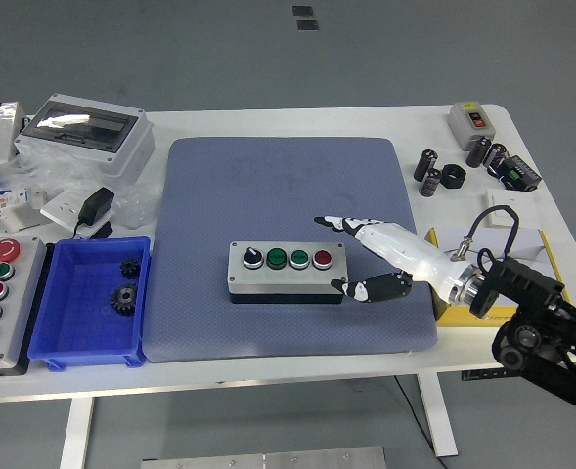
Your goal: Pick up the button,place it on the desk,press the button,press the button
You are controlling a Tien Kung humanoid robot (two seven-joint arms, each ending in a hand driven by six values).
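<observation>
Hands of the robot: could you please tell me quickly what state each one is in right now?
Left hand: not in view.
Right hand: open, fingers spread beside the button box on the mat, holding nothing.

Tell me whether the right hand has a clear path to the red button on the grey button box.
Probably yes: the right hand is open just right of the button box, and nothing lies between its fingers and the red button.

Button box (288, 269) on the mat (286, 244), tray (90, 305) left, robot hand (377, 256) just right.
</observation>
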